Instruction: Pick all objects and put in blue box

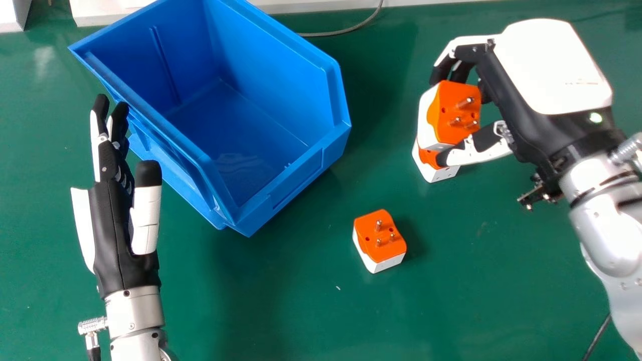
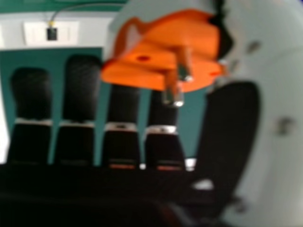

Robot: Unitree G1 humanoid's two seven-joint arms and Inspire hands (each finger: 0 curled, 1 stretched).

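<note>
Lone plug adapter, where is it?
Head view, lower middle: the lone plug adapter sits on the table, right of the near corner of the blue box.

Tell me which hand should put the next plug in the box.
The right hand, I'd say: its fingers and thumb hold a plug. The left hand is beside the box but empty.

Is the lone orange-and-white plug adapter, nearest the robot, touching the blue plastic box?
Apart. The head view shows a strip of bare green tabletop between the adapter and the box's outer wall.
</note>
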